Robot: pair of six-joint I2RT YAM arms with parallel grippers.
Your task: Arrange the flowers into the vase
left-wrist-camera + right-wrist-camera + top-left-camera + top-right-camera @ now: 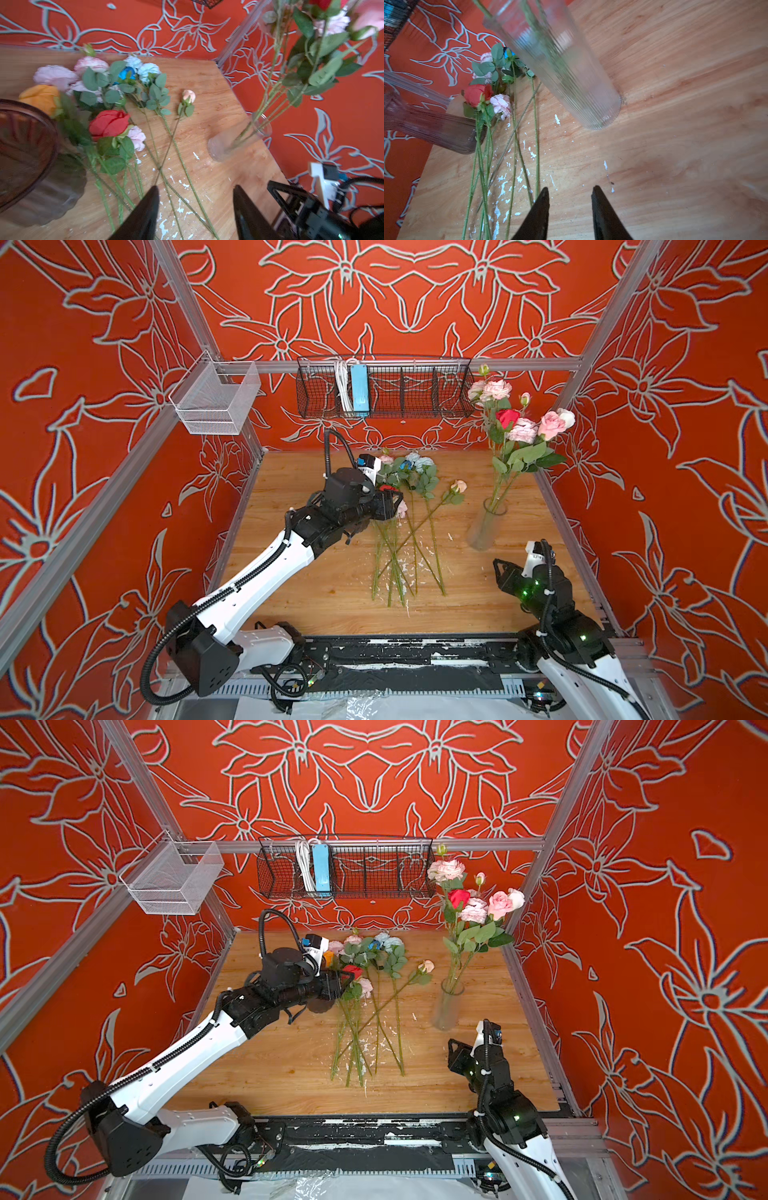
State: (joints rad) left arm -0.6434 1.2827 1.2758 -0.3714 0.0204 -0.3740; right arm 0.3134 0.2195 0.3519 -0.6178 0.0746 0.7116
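My left hand, spread and empty, hovers over the loose green-stemmed artificial flowers beneath it; I should pinch a single stem, clear of crossings.

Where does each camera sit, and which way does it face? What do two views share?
Top views: high above the front edge, looking down at the table; both arms, left hand and right hand show.
Left wrist: on the left arm, looking across the lying flowers toward the clear vase; its open fingers and the right hand show.
Right wrist: on the right arm, looking low at the clear vase; only its open fingers show.
Shared: both wrist views show the red rose and a brownish vase.
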